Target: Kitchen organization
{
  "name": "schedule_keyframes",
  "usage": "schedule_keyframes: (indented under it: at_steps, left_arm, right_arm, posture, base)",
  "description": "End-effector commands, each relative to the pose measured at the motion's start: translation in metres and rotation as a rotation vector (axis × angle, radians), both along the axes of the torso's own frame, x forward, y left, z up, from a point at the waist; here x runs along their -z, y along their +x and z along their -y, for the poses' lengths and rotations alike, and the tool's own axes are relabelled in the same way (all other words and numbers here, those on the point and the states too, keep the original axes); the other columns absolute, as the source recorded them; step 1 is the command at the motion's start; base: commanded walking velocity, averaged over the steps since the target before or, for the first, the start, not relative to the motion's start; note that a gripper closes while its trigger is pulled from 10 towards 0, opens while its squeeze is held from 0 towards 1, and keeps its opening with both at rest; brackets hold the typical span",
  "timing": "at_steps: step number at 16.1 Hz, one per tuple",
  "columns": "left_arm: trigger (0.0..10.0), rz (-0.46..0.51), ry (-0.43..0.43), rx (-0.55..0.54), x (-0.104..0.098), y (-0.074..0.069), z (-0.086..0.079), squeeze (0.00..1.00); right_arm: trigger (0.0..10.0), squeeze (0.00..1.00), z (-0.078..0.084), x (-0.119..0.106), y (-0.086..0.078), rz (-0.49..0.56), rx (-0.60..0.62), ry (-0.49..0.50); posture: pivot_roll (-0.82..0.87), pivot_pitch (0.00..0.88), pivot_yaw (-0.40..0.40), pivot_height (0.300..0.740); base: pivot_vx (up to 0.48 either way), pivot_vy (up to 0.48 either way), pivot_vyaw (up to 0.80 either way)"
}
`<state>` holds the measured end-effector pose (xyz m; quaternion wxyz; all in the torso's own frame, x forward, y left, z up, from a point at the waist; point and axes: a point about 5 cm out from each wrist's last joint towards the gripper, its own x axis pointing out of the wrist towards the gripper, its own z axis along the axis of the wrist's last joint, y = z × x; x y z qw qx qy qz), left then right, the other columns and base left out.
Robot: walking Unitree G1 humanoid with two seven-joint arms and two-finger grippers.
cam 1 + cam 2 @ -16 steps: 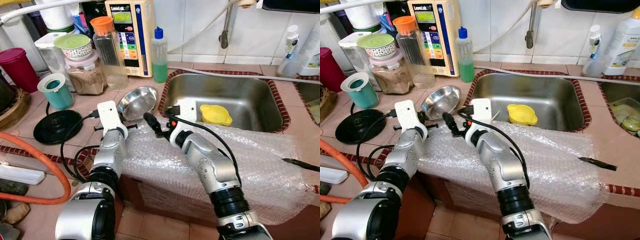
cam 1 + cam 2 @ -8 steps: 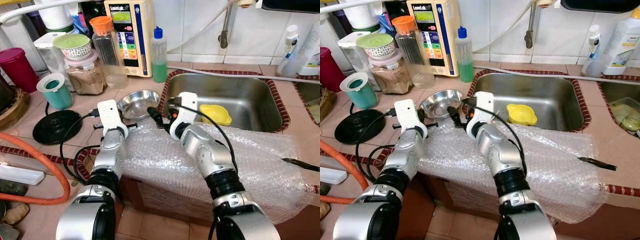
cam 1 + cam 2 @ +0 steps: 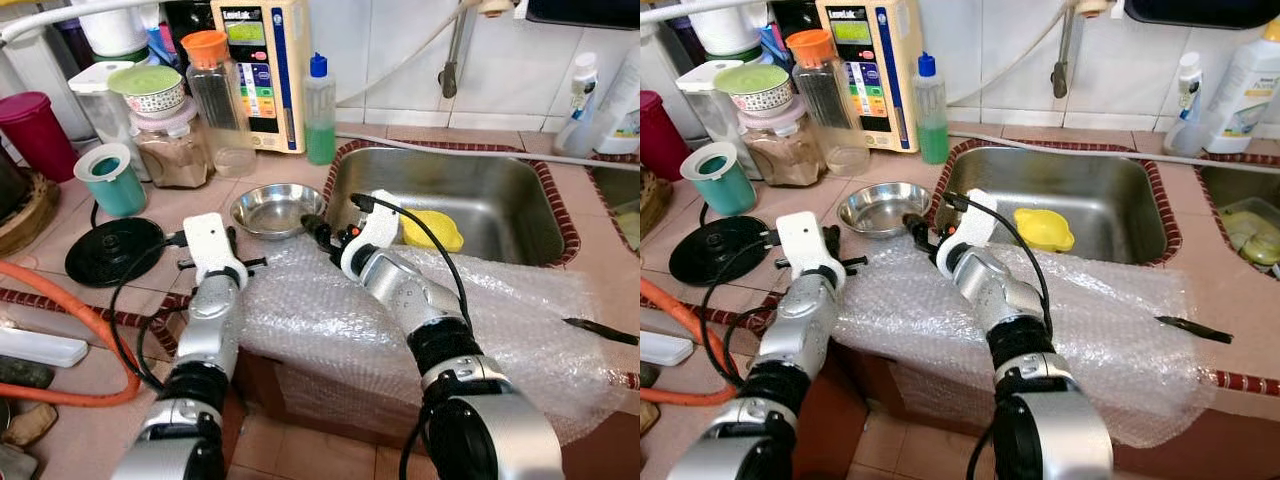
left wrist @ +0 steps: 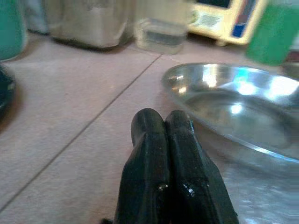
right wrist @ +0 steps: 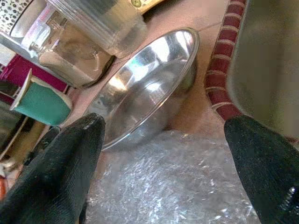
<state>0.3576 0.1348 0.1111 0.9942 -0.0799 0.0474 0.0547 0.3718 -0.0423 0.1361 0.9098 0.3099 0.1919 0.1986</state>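
Observation:
A small steel bowl lies flat on the pink tiled counter, just left of the sink. My right gripper hovers at the bowl's right rim over the bubble wrap. The right wrist view shows it open, the bowl lying ahead between its black fingers. My left gripper sits low over the counter to the left of the bowl. Its fingers are pressed together and empty, pointing toward the bowl's rim.
A yellow bowl lies in the sink. Behind the steel bowl stand a green soap bottle, jars and a teal cup. A black round base with its cord lies at the left. A dark knife rests on the wrap at the right.
The bowl was tilted up on its edge at my right gripper; now it lies flat on the counter, the right gripper open beside it. My left arm has drawn back slightly.

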Motion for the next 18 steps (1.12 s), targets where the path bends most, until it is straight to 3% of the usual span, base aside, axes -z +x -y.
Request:
schedule_keyframes:
  at_steps: [1, 2, 3, 4, 5, 10, 12, 18]
  left_arm:
    - [0.0, 0.044, 0.026, 0.016, -0.007, -0.002, 0.002, 0.00]
    - [0.9, 0.044, 0.022, -0.012, -0.008, -0.002, -0.003, 0.00]
    - [3.8, 0.040, 0.013, -0.043, -0.010, -0.001, -0.009, 0.00]
    - [9.5, 0.056, -0.004, -0.054, -0.016, 0.002, -0.013, 0.00]
    - [10.0, 0.085, -0.027, -0.075, -0.024, 0.005, -0.019, 1.00]
    - [10.0, 0.115, -0.096, -0.208, -0.049, 0.011, -0.046, 1.00]
    - [10.0, 0.041, -0.175, -0.225, -0.049, 0.022, -0.051, 1.00]
    - [10.0, -0.136, -0.405, -0.149, -0.051, 0.044, -0.022, 1.00]
  right_arm:
    - [10.0, 0.00, -0.018, -0.006, -0.001, 0.003, -0.034, 0.058]
    - [10.0, 0.00, -0.017, -0.004, -0.002, 0.002, -0.037, 0.060]
    - [10.0, 0.00, -0.016, -0.001, -0.002, -0.002, -0.038, 0.061]
    - [10.0, 0.00, -0.014, 0.001, -0.003, 0.000, -0.037, 0.054]
    - [10.0, 0.00, -0.012, 0.004, -0.004, -0.004, -0.034, 0.054]
    - [10.0, 0.00, 0.008, 0.023, -0.012, -0.037, 0.018, 0.055]
    - [10.0, 0.00, 0.015, 0.025, -0.014, -0.035, 0.041, 0.060]
    - [10.0, 0.00, 0.015, 0.018, -0.024, 0.007, 0.039, 0.032]
  posture:
    - [0.01, 0.000, 0.065, 0.740]
    - [0.01, 0.000, 0.066, 0.740]
    - [0.01, 0.000, 0.065, 0.740]
    - [0.01, 0.000, 0.065, 0.740]
    - [0.01, 0.000, 0.066, 0.740]
    - [-0.02, 0.000, 0.091, 0.740]
    - [-0.02, 0.000, 0.096, 0.740]
    - [-0.05, 0.000, 0.117, 0.740]
  base:
    - [0.000, 0.000, 0.00]
    - [0.000, 0.000, 0.00]
    - [0.000, 0.000, 0.00]
    - [0.000, 0.000, 0.00]
    - [0.000, 0.000, 0.00]
    - [0.000, 0.000, 0.00]
    - [0.000, 0.000, 0.00]
    - [0.000, 0.000, 0.00]
